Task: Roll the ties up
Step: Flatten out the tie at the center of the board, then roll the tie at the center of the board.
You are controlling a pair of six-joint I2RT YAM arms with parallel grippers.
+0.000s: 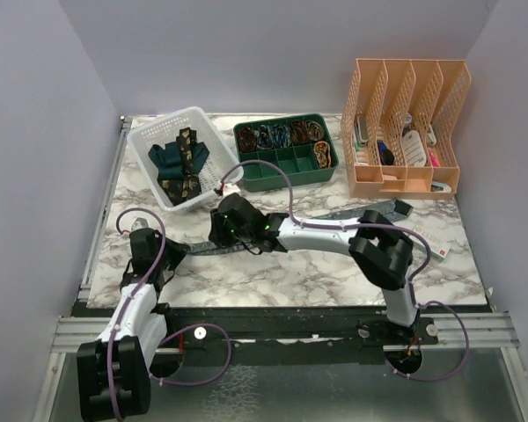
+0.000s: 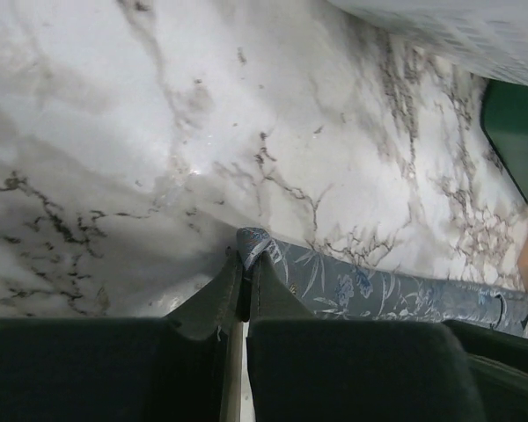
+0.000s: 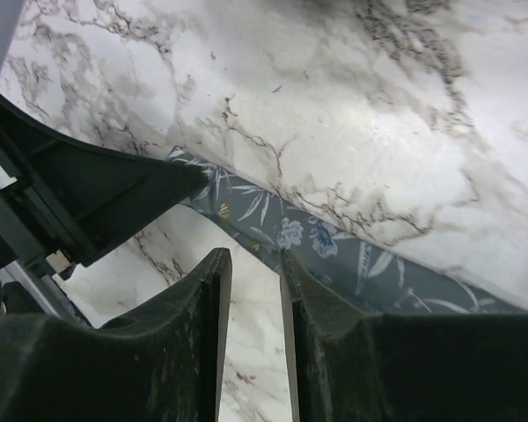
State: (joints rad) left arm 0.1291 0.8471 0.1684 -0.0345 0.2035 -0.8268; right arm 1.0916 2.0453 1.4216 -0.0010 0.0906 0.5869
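Note:
A blue-grey flowered tie (image 1: 389, 209) lies stretched across the marble table, its broad end at the right and its narrow end at the left. My left gripper (image 2: 246, 264) is shut on that narrow end (image 2: 253, 246), with the rest of the tie (image 2: 378, 294) trailing off to the right. My right gripper (image 3: 253, 255) stands open just beside the tie (image 3: 334, 251), with nothing between its fingers; the right fingertip (image 3: 290, 268) is at the tie's near edge. In the top view it (image 1: 218, 233) hovers close to the left gripper (image 1: 165, 249). A teal tie (image 1: 169, 156) and a black-gold tie (image 1: 189, 154) lie in the white basket (image 1: 145, 136).
A green divided tray (image 1: 286, 167) holding rolled ties stands behind the right gripper. An orange file organiser (image 1: 405, 127) fills the back right corner. The left gripper's finger (image 3: 97, 193) shows dark at the left of the right wrist view. A flat white box (image 1: 431, 242) lies at the right.

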